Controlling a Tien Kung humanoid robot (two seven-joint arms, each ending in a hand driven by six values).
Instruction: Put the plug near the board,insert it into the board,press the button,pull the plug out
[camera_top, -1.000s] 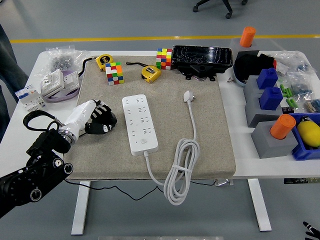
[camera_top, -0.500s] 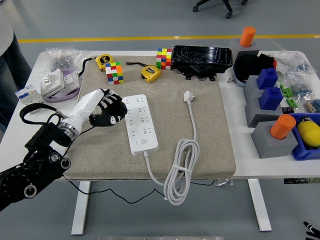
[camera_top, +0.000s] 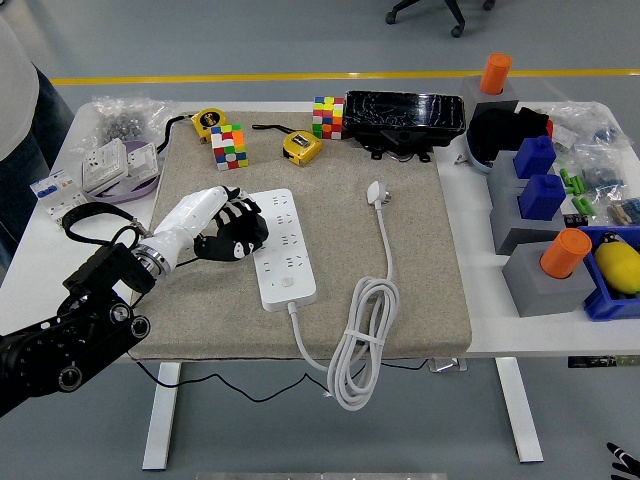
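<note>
A white power strip (camera_top: 282, 245) lies lengthwise in the middle of the beige mat (camera_top: 420, 290), its round button near the front end. Its white plug (camera_top: 377, 193) rests on the mat to the right, pins up, with the cord running down to a coil (camera_top: 360, 345) at the mat's front edge. My left hand (camera_top: 232, 228), white-backed with black curled fingers, hovers at the strip's left edge, over its far half. It holds the plug of a black cord. My right hand just shows at the lower right corner.
Two colour cubes (camera_top: 228, 147) (camera_top: 327, 116) and two yellow tape measures (camera_top: 301, 146) lie at the mat's back. A black tray (camera_top: 405, 120) sits behind. Blue and grey blocks with orange cylinders (camera_top: 565, 253) stand at the right. Sockets (camera_top: 110, 165) are at the left. A person stands at the upper left.
My left hand has moved right and slightly forward across the mat, from its left side to the power strip's left edge. The white plug and cord stayed put.
</note>
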